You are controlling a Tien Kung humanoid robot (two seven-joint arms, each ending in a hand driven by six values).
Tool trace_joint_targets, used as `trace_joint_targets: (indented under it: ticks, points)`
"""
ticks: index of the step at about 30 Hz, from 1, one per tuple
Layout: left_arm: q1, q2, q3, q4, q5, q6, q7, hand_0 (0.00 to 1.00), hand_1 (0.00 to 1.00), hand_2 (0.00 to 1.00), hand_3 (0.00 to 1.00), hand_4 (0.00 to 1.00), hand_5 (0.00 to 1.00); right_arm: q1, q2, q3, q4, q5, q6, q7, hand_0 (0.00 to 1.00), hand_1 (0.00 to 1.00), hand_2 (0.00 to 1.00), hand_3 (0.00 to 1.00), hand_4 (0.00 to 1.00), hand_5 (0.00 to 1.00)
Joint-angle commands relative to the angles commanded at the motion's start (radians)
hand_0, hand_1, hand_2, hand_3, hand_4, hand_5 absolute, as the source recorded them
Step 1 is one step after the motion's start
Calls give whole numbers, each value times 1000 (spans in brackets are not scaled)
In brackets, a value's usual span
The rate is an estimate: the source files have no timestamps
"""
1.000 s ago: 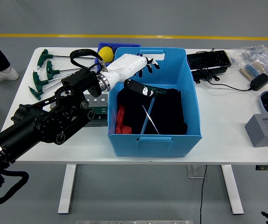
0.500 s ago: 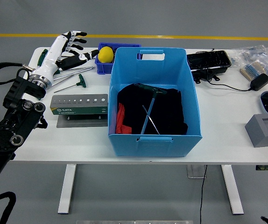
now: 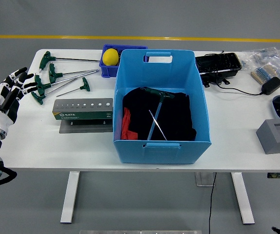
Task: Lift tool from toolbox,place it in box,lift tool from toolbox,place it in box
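Observation:
A large blue box (image 3: 162, 151) stands mid-table, lined with black cloth and a red item. Two T-handle hex keys (image 3: 154, 114) lie crossed inside it, one with a green handle at the top. To its left is the grey and green tool stand (image 3: 83, 109), its row of holes empty. Several green-handled T-handle keys (image 3: 52, 78) lie loose on the table behind the stand. My left hand (image 3: 17, 86), white with black fingertips, hovers at the table's far left edge with fingers spread, holding nothing, close to the nearest key handle.
A small blue bin with a yellow ball (image 3: 110, 56) sits behind the box's left corner. On the right are a black tray (image 3: 218, 64), a cabled adapter (image 3: 271, 85), a bag of parts (image 3: 264, 61) and a grey foam block (image 3: 276, 135).
My left arm has pulled back from over the blue box to the table's far left edge. The tool it held over the box a second ago now lies inside.

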State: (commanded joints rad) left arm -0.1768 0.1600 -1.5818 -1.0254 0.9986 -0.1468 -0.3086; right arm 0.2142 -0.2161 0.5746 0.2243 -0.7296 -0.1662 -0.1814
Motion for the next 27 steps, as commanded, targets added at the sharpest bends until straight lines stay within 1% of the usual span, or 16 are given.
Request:
trace_joint_targets:
  ticks: [1,4,5,9,10,11,16,20,27]
  points:
    - [19,-15,-18,-8,3,-10,-2,715,732,823,804,998,699,-1,1,1,0,-2,0,0,617,596,664,537,771,651]
    - [50,-48,-53,-24,13,-32,-4,715,732,823,804,998,699,0,2,2,0,-7,1,-1,617,596,664,537,771,651]
    - [58,-59,-67,-29,20,-41,-4,789,813,879,815,998,801,1,2,3,0,-9,2,-1,617,595,665,537,771,652]
    - [66,-81,-100,-40,39,-58,1,789,813,879,815,998,801,1,1,4,0,-12,3,-2,617,595,665,537,771,652]
    - [65,-83,-104,-41,42,-58,1,789,813,879,815,998,801,2,1,3,0,-11,3,-1,617,595,665,537,771,652]
    - [62,-83,-105,-40,42,-57,1,809,830,888,814,998,824,2,1,2,0,-9,3,-1,618,596,664,537,770,651]
    - [39,-74,-95,-27,45,-62,3,809,830,888,814,998,824,6,-1,-4,0,1,2,1,618,596,664,537,770,651]
    - [24,-72,-91,-25,49,-65,3,814,836,892,817,998,824,8,-3,-8,1,8,1,2,616,596,664,537,771,652]
    - [14,-70,-79,-24,58,-83,10,810,836,894,814,998,826,12,-5,-12,1,12,1,5,616,596,664,537,771,652]
